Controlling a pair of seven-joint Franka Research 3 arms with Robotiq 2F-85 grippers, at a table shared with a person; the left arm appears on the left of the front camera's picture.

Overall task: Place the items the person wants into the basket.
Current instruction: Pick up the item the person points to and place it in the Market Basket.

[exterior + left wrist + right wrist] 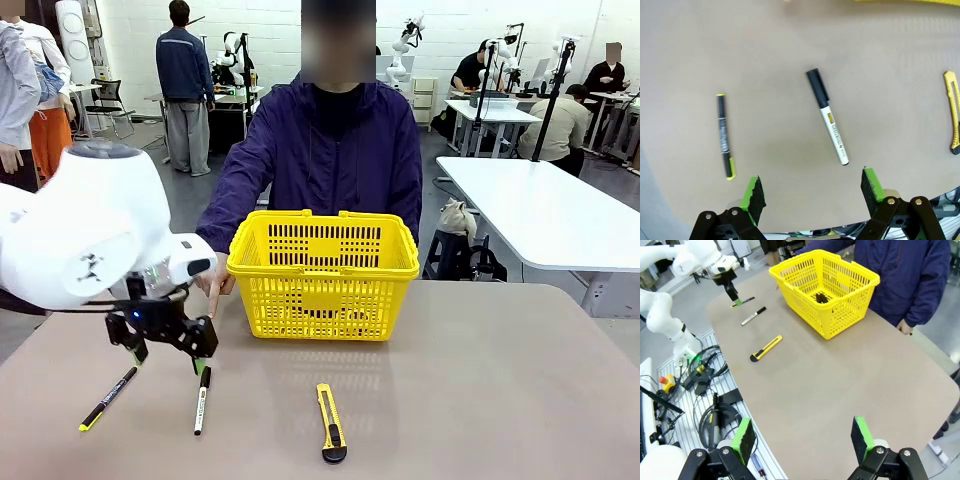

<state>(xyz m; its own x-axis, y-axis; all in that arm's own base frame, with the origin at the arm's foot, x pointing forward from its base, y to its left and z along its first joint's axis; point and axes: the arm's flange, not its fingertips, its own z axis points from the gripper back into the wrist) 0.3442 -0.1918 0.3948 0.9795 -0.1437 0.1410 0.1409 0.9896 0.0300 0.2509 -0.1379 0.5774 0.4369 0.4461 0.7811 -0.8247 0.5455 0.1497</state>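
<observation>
The slim white marker (201, 400) with a black cap lies on the table in front of the yellow basket's (322, 275) left corner. My left gripper (172, 352) hovers open just above and left of the marker's cap. In the left wrist view the marker (830, 119) lies ahead of the open left gripper (812, 187), apart from both pads. A black object (821, 297) rests on the floor of the basket (840, 270). My right gripper (803, 436) stands open high over the table's near right side, holding nothing. The person (330, 160) stands behind the basket, one hand (213, 285) on the table beside it.
A black pen with a yellow tip (108, 399) lies left of the marker. A yellow utility knife (331, 423) lies near the front edge, right of the marker. Cables and an emergency stop (670, 382) sit off the table's side.
</observation>
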